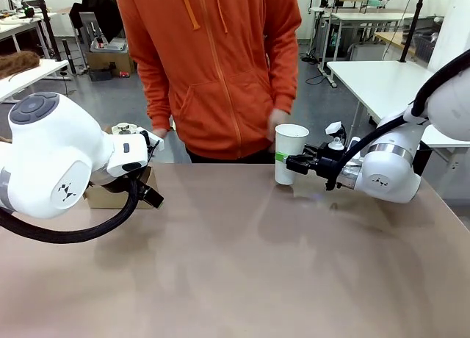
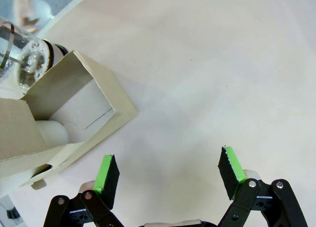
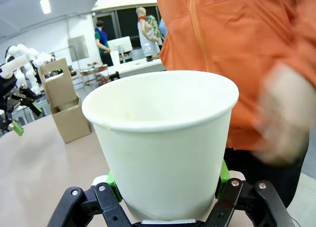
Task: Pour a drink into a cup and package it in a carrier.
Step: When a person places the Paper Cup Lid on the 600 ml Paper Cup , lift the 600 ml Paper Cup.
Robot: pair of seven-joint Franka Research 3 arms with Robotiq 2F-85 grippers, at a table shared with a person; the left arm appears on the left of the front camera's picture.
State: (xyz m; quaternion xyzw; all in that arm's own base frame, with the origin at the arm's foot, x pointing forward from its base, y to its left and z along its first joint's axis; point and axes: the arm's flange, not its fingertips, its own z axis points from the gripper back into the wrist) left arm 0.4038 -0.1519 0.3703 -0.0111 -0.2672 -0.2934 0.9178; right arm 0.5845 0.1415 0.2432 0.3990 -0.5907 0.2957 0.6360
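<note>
Table: tan-brown matte top, mostly bare. Straight under & ahead of left gripper there's bare top. Carrier sits on the top up-left of that gripper in its wrist view, near but not touching; brown cardbd, pocket open upward. Press pot is just past the carrier on its far side; base hidden, can't tell contact w/ top. Cup is btwn fingers of right gripper, near table's far edge; can't tell if base rests on top. Carrier is well off to that gripper's left.

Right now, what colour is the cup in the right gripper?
Plain white cup; clearest in the right wrist view.
</note>
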